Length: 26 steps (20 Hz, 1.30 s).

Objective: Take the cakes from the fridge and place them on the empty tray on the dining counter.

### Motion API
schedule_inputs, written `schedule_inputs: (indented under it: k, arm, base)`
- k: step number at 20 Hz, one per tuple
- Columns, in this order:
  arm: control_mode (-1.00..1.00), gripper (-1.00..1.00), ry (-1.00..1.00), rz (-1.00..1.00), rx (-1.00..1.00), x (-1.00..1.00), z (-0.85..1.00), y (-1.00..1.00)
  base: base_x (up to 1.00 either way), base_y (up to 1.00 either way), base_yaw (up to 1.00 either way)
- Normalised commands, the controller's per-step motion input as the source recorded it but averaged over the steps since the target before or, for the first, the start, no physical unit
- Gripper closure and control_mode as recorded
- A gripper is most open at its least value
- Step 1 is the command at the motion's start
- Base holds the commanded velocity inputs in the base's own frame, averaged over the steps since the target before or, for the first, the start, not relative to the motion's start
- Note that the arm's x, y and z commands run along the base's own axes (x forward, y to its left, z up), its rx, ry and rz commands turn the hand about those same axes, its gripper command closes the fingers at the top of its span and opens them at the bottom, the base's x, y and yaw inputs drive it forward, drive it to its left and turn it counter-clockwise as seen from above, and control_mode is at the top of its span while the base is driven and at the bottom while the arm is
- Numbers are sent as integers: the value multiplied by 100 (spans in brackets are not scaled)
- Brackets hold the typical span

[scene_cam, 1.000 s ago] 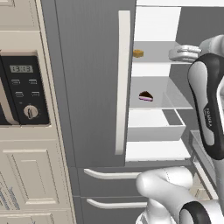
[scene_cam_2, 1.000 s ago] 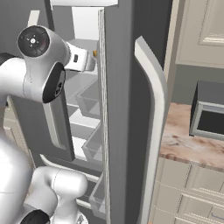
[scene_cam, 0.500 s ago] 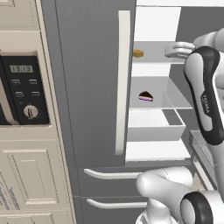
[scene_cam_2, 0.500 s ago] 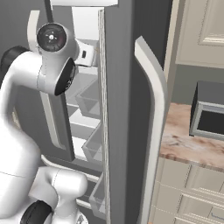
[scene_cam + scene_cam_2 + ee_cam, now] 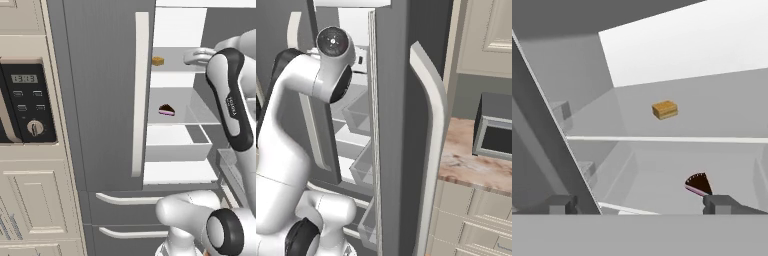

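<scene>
Cakes sitting inside the open fridge point(image 5: 100, 90), on two glass shelves. Tan square cake point(image 5: 158, 61) resting on the upper shelf point(image 5: 172, 65), in the upper middle of the left base view, close to the edge of the closed left door. Chocolate wedge point(image 5: 166, 109) with a pink layer lying on the lower shelf point(image 5: 175, 113), just below and slightly to the right of the tan one. Same two pieces seen in the hand view: tan square cake point(image 5: 665, 110) a little above the centre, chocolate wedge point(image 5: 698, 184) at the lower right, just above the right finger tip.

Fingers point(image 5: 639, 204) open, two dark tips point(image 5: 562, 204) set well apart at the bottom of the hand view, holding nothing, apart from both cakes. White arm point(image 5: 232, 95) reaching into the fridge from the right side of the left base view, at the level of the upper shelf.

Long cream handle point(image 5: 139, 95) running down the closed left door. White drawer point(image 5: 177, 147) under the lower shelf. Cream cabinet with a black oven panel point(image 5: 27, 102) at the left edge of the left base view. In the right base view, open right door with its curved cream handle point(image 5: 431, 145) in the middle, and a marbled desk point(image 5: 471, 165) with a dark microwave point(image 5: 495, 132) at the right.
</scene>
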Motion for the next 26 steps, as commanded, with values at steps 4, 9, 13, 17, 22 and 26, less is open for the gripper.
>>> schedule_inputs:
  k: [4,9,13,17,22,26]
  arm:
    - [-100,-100,0,5,0,36,-22,0]
    - [-100,-100,0,3,0,33,-9,7]
    - [-100,-100,0,1,-2,38,0,19]
    - [-100,-100,3,1,-7,35,0,9]
    - [-100,-100,0,4,-2,26,-6,-3]
    - [-100,-100,0,9,0,21,-5,-17]
  base:
    - [0,0,0]
    - [0,0,0]
    - [0,0,0]
    - [0,0,0]
    - [0,0,0]
    - [0,0,0]
